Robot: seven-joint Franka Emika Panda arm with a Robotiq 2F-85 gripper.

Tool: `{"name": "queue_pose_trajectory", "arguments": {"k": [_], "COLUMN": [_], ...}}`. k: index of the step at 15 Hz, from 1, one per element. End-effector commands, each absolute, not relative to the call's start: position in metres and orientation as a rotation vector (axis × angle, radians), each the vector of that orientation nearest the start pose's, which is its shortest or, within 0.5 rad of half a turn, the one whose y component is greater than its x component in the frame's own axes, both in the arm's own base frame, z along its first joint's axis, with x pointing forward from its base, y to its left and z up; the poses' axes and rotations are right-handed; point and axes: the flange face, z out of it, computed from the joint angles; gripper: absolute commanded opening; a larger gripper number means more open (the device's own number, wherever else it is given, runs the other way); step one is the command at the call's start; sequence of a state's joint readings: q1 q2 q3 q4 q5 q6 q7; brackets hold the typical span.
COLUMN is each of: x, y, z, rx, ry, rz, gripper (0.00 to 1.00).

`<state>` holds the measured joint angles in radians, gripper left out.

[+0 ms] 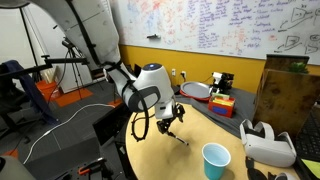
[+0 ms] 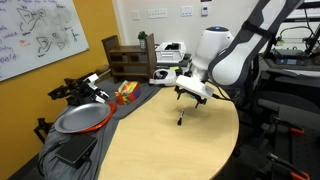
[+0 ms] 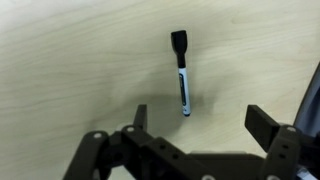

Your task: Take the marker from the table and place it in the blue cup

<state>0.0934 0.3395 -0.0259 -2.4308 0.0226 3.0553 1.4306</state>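
Wrist view: gripper (image 3: pixel 200 125) released and empty at lower frame; marker (image 3: pixel 182 75) lies flat on table (image 3: pixel 60 60) at centre; blue cup (image 1: pixel 215 160) lower right in an exterior view

Reaches forward with the arm (image 1: pixel 95 25), elbow high, forearm sloping down. Carries the white wrist housing (image 2: pixel 213 48) low and tilted. Points the gripper (image 3: pixel 200 118) downward. Holds both fingers (image 3: pixel 262 122) spread wide apart. Appears to hang free of contact, though fingertips too small in exterior views to confirm.
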Motion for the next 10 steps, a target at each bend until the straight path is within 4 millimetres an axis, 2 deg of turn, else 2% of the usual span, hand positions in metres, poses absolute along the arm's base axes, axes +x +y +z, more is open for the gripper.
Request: {"name": "queue_pose_trajectory", "arguments": {"k": [1,5,10], "x": [0.526,0.535,0.542], "y": [0.028,0.018,0.021], "z": [0.188,0.174,0.164], "rx": [-2.242,-2.237,-2.239], "ry": [1.929,1.959,1.989], "rz": [-0.278,-0.270,-0.165], "gripper": [1.00,1.00,1.00]}}
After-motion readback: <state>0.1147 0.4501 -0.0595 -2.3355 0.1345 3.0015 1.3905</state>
